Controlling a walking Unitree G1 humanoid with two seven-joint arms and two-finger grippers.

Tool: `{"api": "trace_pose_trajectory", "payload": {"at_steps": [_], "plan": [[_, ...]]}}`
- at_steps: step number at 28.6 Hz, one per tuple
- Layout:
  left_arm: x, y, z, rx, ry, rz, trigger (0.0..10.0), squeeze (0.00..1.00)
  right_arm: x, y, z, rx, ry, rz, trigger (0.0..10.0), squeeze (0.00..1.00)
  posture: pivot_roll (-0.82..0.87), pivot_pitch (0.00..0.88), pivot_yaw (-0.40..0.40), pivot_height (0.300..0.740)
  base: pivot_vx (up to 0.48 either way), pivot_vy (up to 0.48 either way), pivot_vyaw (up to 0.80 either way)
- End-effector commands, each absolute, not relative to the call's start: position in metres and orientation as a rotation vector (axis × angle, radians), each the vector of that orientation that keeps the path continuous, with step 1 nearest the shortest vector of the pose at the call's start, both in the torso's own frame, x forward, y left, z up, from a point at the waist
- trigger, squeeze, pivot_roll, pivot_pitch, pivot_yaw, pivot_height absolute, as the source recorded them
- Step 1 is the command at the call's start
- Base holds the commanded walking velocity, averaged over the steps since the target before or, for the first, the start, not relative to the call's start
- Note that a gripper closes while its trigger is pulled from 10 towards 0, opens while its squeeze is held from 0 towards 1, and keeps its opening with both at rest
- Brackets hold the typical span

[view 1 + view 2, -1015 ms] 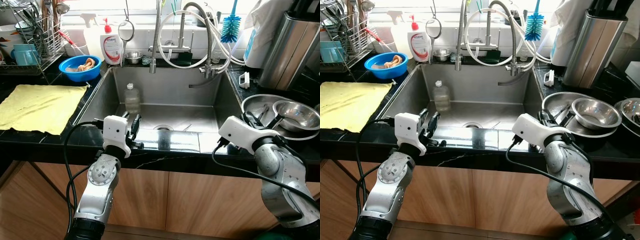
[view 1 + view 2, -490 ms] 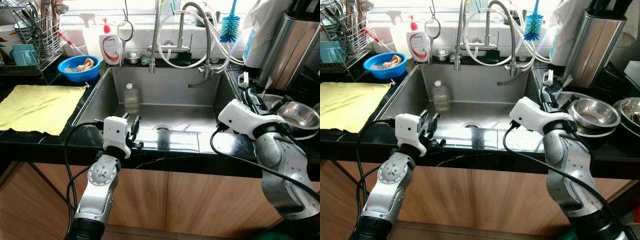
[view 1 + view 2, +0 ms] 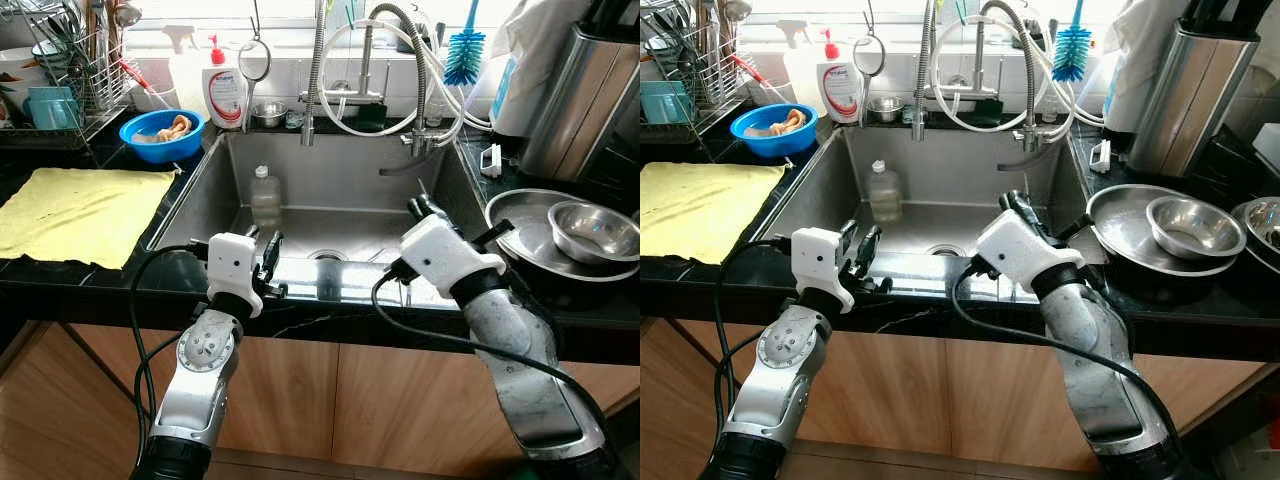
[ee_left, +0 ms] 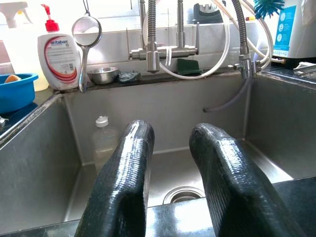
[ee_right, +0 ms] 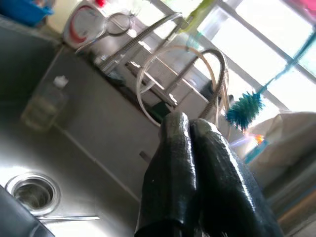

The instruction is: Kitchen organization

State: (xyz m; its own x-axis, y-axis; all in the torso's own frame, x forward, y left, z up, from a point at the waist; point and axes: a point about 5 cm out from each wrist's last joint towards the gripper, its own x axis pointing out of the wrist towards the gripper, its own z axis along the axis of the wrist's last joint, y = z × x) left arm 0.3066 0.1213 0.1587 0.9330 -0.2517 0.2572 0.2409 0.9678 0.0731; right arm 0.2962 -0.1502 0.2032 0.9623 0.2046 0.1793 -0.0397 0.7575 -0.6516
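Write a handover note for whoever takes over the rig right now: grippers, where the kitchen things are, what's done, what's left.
Left gripper: open, empty, at the sink's front edge, aimed at the basin.
Right gripper: shut, holding a thin utensil, over the sink's right front corner.
In the sink: a clear plastic bottle upright at the back left; a thin utensil lying by the drain.
Counter, right: a steel bowl resting in a wide steel pan.
Counter, left: yellow cloth, blue bowl.
Done: nothing visibly sorted.
Left: probably the sink items and steel bowls.
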Motion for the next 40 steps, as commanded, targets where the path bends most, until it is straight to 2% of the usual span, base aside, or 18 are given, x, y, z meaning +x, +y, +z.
{"api": "trace_pose_trajectory", "payload": {"at_steps": [1, 11, 19, 26, 40], "plan": [[0.307, 0.123, 0.169, 0.047, -0.313, -0.253, 10.0, 0.00, 0.299, -0.155, 0.200, -0.664, -0.243, 0.122, 10.0, 0.00, -0.11, 0.000, 0.040, 0.740, 0.000, 0.000, 0.00], [0.308, 0.122, 0.173, 0.047, -0.333, -0.240, 10.0, 0.00, 0.319, -0.154, 0.200, -0.353, -0.219, 0.108, 10.0, 0.00, -0.10, 0.000, 0.041, 0.740, 0.000, 0.000, 0.00], [0.308, 0.118, 0.182, 0.039, -0.369, -0.240, 10.0, 0.00, 0.319, -0.125, 0.200, -0.213, -0.263, 0.233, 10.0, 0.00, -0.08, 0.000, 0.039, 0.740, 0.000, 0.000, 0.00], [0.308, 0.124, 0.181, 0.049, -0.370, -0.212, 10.0, 0.00, 0.319, -0.114, 0.200, -0.144, -0.285, 0.274, 10.0, 0.00, -0.08, 0.000, 0.039, 0.740, 0.000, 0.000, 0.00], [0.308, 0.124, 0.182, 0.060, -0.367, -0.223, 10.0, 0.00, 0.320, -0.120, 0.203, -0.128, -0.299, 0.239, 10.0, 0.00, -0.08, 0.000, 0.053, 0.740, 0.000, 0.000, 0.00]]}}
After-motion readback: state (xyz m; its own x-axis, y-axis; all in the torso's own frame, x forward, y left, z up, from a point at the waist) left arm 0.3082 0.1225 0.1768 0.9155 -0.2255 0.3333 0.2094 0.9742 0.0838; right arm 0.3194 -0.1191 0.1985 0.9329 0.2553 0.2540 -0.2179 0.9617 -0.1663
